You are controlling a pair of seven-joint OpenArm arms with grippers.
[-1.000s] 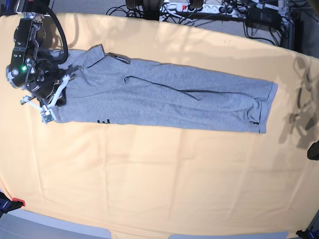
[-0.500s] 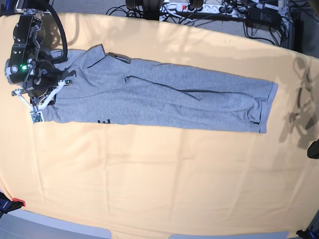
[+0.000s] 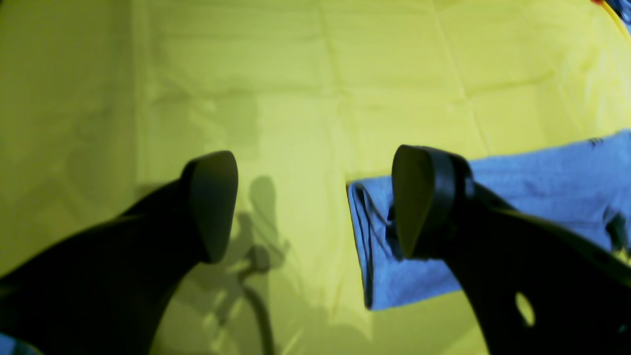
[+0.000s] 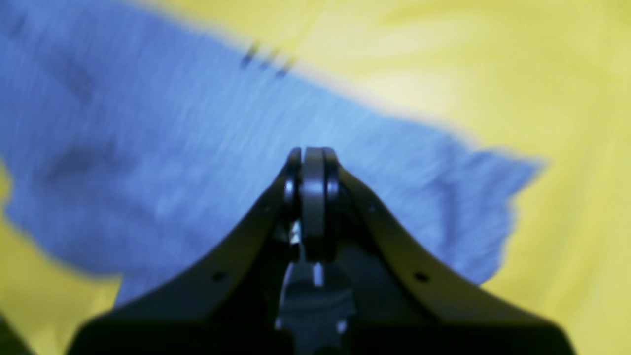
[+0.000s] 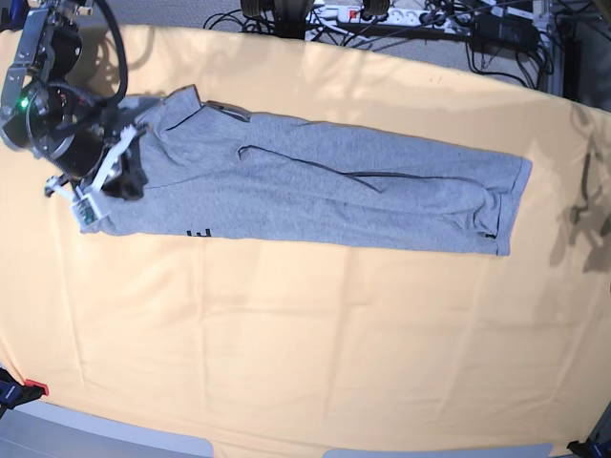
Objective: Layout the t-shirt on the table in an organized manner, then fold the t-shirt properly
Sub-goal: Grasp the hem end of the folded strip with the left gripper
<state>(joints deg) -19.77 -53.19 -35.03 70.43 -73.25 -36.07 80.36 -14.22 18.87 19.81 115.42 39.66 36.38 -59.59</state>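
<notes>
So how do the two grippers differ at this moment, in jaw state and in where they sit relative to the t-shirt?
The left gripper has its jaws spread wide; the right gripper has them pressed together. The left one hangs by one short end of the t-shirt, mostly over bare table; the right one sits over grey cloth at the opposite end. Whether the right one pinches fabric cannot be told. Both have dark fingers.

The t-shirt [image 5: 315, 191] was heather grey, with a scrap of black lettering at its near edge and thin dark seam lines along its length. Around it the table [image 5: 315, 343] was a plain pale orange-peach, faintly creased. Beyond the t-shirt's far side ran black cables [image 5: 410, 24] and a white power strip [image 5: 334, 13].
</notes>
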